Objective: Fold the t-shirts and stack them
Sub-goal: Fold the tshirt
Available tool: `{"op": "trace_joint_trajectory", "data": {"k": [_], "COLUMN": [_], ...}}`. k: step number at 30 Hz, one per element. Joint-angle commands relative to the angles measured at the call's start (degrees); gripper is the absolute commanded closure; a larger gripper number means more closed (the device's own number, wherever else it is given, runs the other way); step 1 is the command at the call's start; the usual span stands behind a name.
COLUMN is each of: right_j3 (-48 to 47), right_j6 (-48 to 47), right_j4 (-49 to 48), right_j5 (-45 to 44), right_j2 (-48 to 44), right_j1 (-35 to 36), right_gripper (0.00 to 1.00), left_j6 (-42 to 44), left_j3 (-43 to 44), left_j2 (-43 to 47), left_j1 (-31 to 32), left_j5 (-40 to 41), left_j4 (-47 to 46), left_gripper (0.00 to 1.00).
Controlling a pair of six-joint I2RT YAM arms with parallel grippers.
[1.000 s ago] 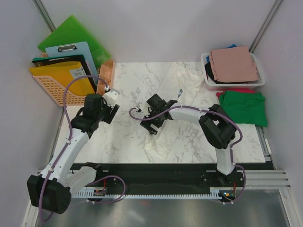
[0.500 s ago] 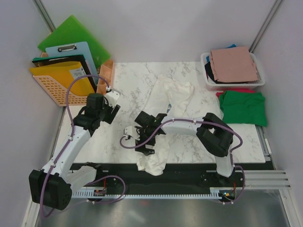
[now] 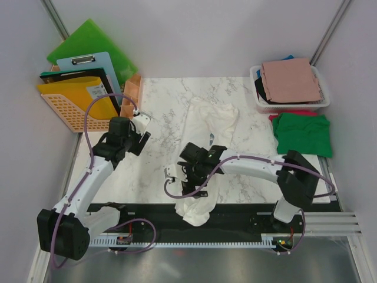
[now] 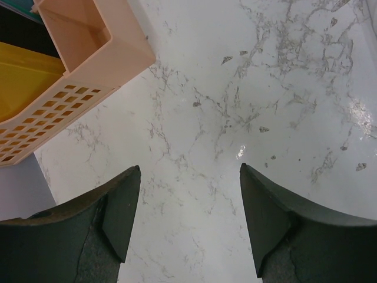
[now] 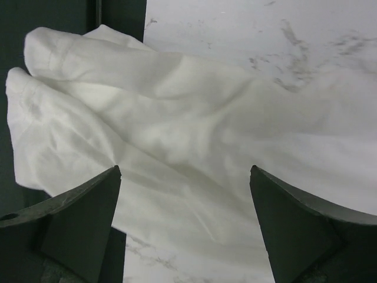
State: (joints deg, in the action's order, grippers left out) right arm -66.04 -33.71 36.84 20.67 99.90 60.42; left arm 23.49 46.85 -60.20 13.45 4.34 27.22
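Cream-white t-shirt (image 3: 215,118): it is lying crumpled and unfolded down the middle of the bench (image 3: 159,100), running from the centre toward the near edge. Its near end is drooping over that edge onto the black rail (image 3: 147,213).

Right jaws: they are standing fully apart above the near part of this shirt. In the right wrist view both fingers (image 5: 70,227) are showing clear of each other, with white cloth (image 5: 177,135) spreading below the gap. Nothing is being gripped between them. Whether the fingertips are touching the cloth cannot be told.

Left jaws: they are standing well open over bare marble at the bench's left side, holding nothing. The left wrist view is showing the fingers (image 4: 115,212) apart, with a corner of a peach basket (image 4: 88,53) just beyond them.

Green t-shirt (image 3: 303,134): it is lying flat on the bench's right side, with a strip of red t-shirt (image 3: 291,112) showing under its far edge.

Dusty-pink t-shirt (image 3: 290,79): it is resting folded on top of the white mesh basket (image 3: 259,101) at the far right corner. Black (image 3: 260,88) and blue (image 3: 287,58) cloth are peeking out beneath it.

Far left: an orange basket (image 3: 62,118) is holding a yellow folder (image 3: 73,94), a blue clipboard (image 3: 91,65) and a green board (image 3: 88,38), well apart from all the shirts.
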Motion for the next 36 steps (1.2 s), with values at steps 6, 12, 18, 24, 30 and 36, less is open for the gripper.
{"op": "trace_joint_trajectory", "data": {"k": [6,12,18,24,30,36], "right_j3": [-9.4,-4.4,-11.5,-29.0,-42.0,-45.2], "right_j6": [1.4,19.9,23.8,24.8,26.4,35.2], "right_j4": [-1.6,-12.7,-16.5,-11.9,-8.3,-3.2], "right_j5": [-14.1,-56.2,-47.1,-40.4,-36.5,-26.7], "right_j2": [-19.6,-12.4,1.5,15.0,24.1,27.5], "right_j1": [-0.2,-6.8,-23.9,-29.2,-30.5,-34.0], "right_gripper": [0.02,0.02,0.02,0.02,0.02,0.02], "left_j6": [-0.2,-2.7,-2.6,-1.2,-1.4,-1.1], "left_j3": [-1.0,-0.3,0.4,-2.1,-3.8,-4.1], "left_j2": [1.8,3.2,4.1,5.0,4.7,4.7], "left_j1": [-0.4,-0.4,-0.4,-0.4,-0.4,-0.4], "left_j5": [-0.7,4.4,2.2,1.3,0.2,0.2], "left_j4": [-1.7,-1.3,-2.0,-1.7,-1.8,-1.8], "left_gripper": [0.24,0.25,0.25,0.25,0.25,0.25]}}
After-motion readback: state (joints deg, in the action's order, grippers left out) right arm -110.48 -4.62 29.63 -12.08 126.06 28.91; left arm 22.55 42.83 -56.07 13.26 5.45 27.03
